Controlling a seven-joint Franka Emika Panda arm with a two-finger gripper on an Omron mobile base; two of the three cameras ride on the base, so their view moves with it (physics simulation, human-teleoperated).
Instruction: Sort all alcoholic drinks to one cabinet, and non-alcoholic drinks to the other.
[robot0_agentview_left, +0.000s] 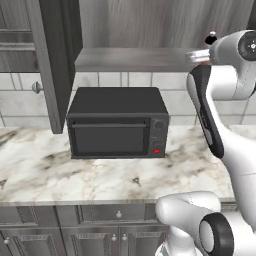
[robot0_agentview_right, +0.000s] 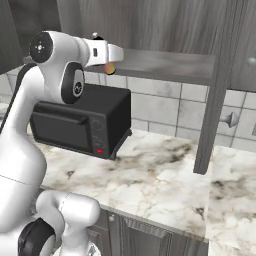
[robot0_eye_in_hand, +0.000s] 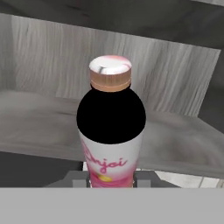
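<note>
Cabinet (robot0_eye_in_hand: 183, 144) shelf bare | tool (robot0_eye_in_hand: 112, 178) grips pink bottle (robot0_eye_in_hand: 111, 131)

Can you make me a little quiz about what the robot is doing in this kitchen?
1. True or false: the jaws are shut on the pink bottle.
2. What sits on the counter under the open cabinet shelf? A) kettle B) black microwave C) toaster
3. Fill in: the bottle is held up at the level of the cabinet ____.

Key:
1. true
2. B, the black microwave
3. shelf
</note>
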